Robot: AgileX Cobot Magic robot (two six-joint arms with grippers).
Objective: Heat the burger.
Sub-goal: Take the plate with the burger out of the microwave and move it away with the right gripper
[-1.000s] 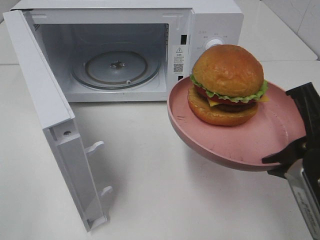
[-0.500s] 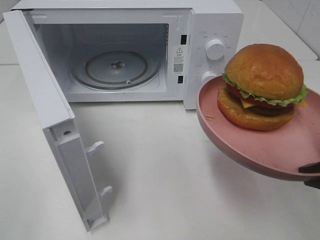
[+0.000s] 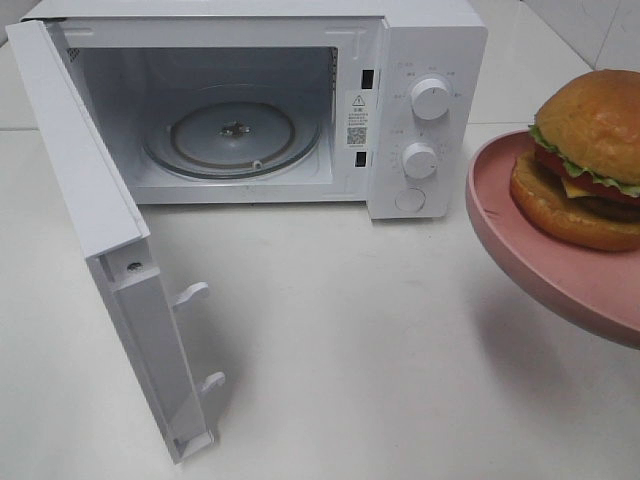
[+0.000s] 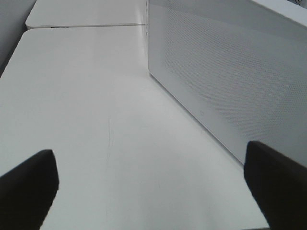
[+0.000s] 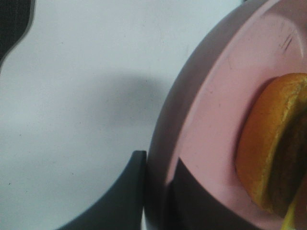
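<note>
A staged kitchen-like test setup: a white microwave with its door open stands on a plain white worktop before tiled walls.

- Burger: glossy golden-brown bun, ruffled green lettuce.
- Plate: smooth matt pink, faint scuff marks.
- Microwave: smooth white plastic-looking shell; clear glass turntable.
- Counter: smooth, white, slight sheen.
- Fingers: matt black.

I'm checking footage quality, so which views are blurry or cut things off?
Exterior high view: sharp, evenly lit, but the burger and pink plate are cropped at the edge. Right wrist view: plate close and soft-focused, casting a shadow. Left wrist view: the end effector fingertips blurred.
</note>
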